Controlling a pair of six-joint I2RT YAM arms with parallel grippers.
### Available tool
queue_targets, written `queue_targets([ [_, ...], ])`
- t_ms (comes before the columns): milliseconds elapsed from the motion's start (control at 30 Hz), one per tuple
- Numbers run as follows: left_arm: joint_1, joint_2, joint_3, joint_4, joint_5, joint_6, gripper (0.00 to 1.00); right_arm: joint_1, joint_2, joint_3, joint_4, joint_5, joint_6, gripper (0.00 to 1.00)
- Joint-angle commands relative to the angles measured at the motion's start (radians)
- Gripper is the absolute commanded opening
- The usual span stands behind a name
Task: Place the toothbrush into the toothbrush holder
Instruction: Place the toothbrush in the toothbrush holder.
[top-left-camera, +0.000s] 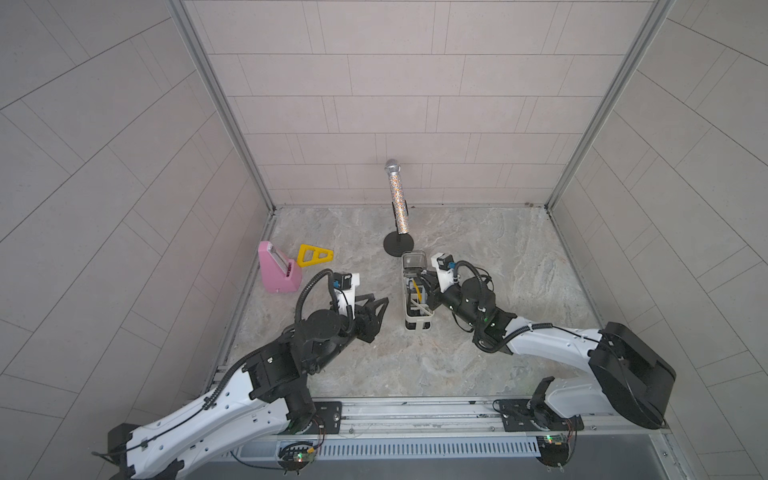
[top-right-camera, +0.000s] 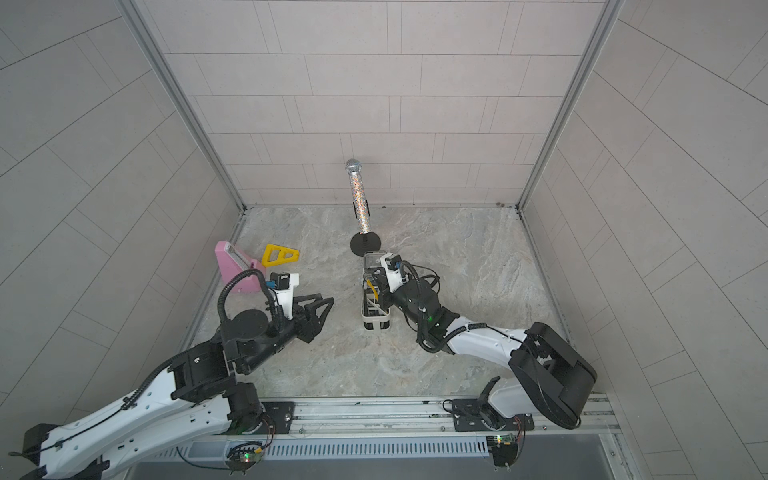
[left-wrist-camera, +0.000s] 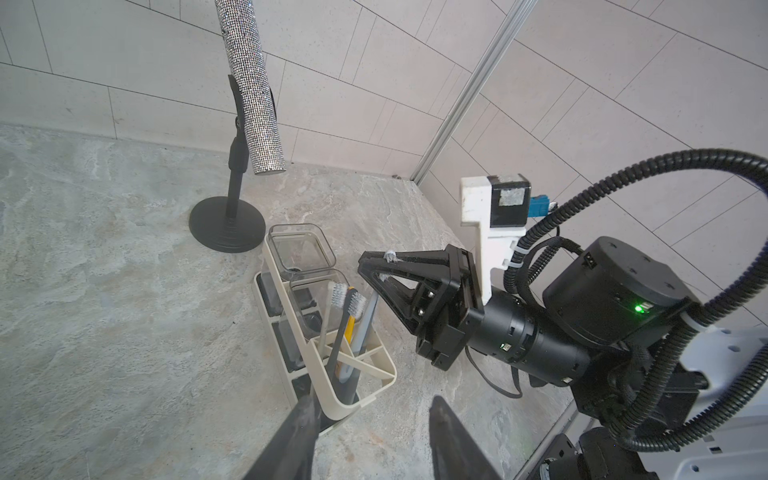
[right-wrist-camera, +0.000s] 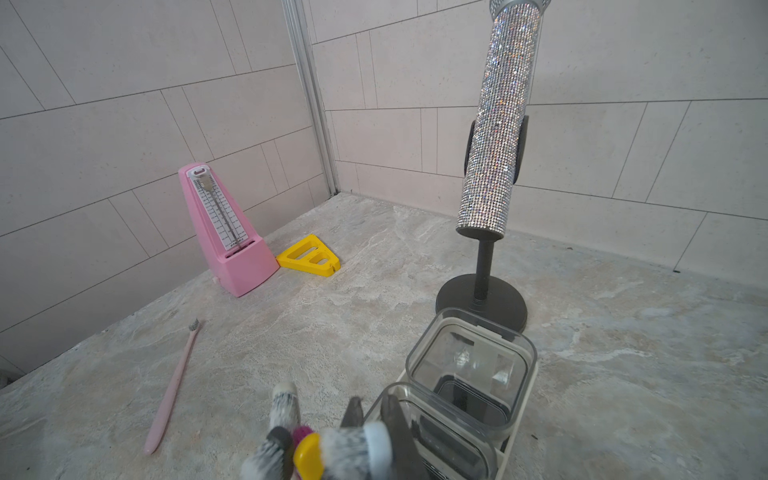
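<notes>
Bimanual cell seen from above and from both wrists. The cream toothbrush holder (top-left-camera: 419, 325) stands on the counter (top-left-camera: 415, 365), right of centre, with its long axis running near to far. Two clear box sections (right-wrist-camera: 469, 361) fill its far end. Several toothbrushes (left-wrist-camera: 351, 320) stand heads up in its near divided compartment. The right claw (left-wrist-camera: 365, 266) is clenched, its tips just above those brush heads; whether it pinches one cannot be told. The left claw (top-left-camera: 379, 312) is released, jaws apart with nothing between them, just left of the holder. A pink toothbrush (right-wrist-camera: 172, 388) lies flat on the counter, left of the holder and apart from it; it is hidden in both top views. At far left stand a pink metronome (top-left-camera: 276, 268) and, beside it, a yellow triangular frame (top-left-camera: 314, 254). Just beyond the holder, a glittery microphone (top-left-camera: 397, 199) rests tilted in a black stand (top-left-camera: 399, 243).
</notes>
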Motion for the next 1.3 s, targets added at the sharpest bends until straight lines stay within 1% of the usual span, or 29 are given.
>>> queue_targets([
  [0, 0.001, -0.010, 0.000, 0.002, -0.008, 0.016, 0.48, 0.008, 0.008, -0.011, 0.058, 0.028, -0.008, 0.11],
  [100, 0.001, -0.013, 0.002, -0.001, -0.007, 0.020, 0.48, 0.014, 0.012, -0.016, 0.066, 0.028, -0.006, 0.17],
  [267, 0.001, -0.018, 0.001, -0.003, -0.008, 0.021, 0.48, 0.025, 0.008, -0.025, 0.075, 0.038, -0.006, 0.34],
  [500, 0.001, -0.023, 0.001, -0.010, -0.011, 0.021, 0.48, 0.033, -0.020, -0.021, 0.055, 0.058, -0.007, 0.46],
  [567, 0.001, -0.025, 0.001, -0.016, -0.015, 0.016, 0.48, 0.034, -0.046, -0.016, 0.026, 0.069, -0.010, 0.51],
  [633, 0.001, -0.027, 0.003, -0.027, -0.030, 0.008, 0.48, 0.033, -0.077, -0.008, -0.009, 0.084, -0.020, 0.53],
  [700, 0.001, -0.027, 0.013, -0.059, -0.067, -0.005, 0.48, 0.033, -0.115, -0.001, -0.047, 0.102, -0.032, 0.55],
  [800, 0.003, -0.037, 0.031, -0.139, -0.161, -0.047, 0.48, 0.033, -0.173, 0.029, -0.143, 0.133, -0.052, 0.58],
  [900, 0.028, -0.045, 0.054, -0.252, -0.253, -0.115, 0.49, 0.033, -0.227, 0.042, -0.214, 0.154, -0.059, 0.59],
  [967, 0.072, -0.048, 0.077, -0.368, -0.305, -0.190, 0.55, 0.033, -0.271, 0.042, -0.266, 0.158, -0.056, 0.59],
  [1000, 0.099, -0.048, 0.087, -0.432, -0.333, -0.241, 0.56, 0.033, -0.291, 0.043, -0.289, 0.157, -0.054, 0.59],
  [1067, 0.203, -0.056, 0.103, -0.600, -0.362, -0.365, 0.58, 0.034, -0.336, 0.072, -0.344, 0.147, -0.049, 0.59],
  [1100, 0.260, -0.068, 0.100, -0.650, -0.344, -0.401, 0.58, 0.033, -0.361, 0.077, -0.377, 0.137, -0.046, 0.59],
  [1133, 0.340, -0.091, 0.088, -0.671, -0.302, -0.411, 0.58, 0.033, -0.384, 0.081, -0.411, 0.127, -0.042, 0.59],
  [1167, 0.422, -0.114, 0.071, -0.672, -0.236, -0.412, 0.58, 0.033, -0.410, 0.085, -0.445, 0.117, -0.039, 0.59],
  [1200, 0.487, -0.130, 0.056, -0.669, -0.182, -0.409, 0.59, 0.034, -0.428, 0.089, -0.476, 0.105, -0.035, 0.59],
  [1267, 0.645, -0.127, 0.030, -0.659, -0.051, -0.390, 0.60, 0.034, -0.470, 0.098, -0.542, 0.084, -0.024, 0.59],
])
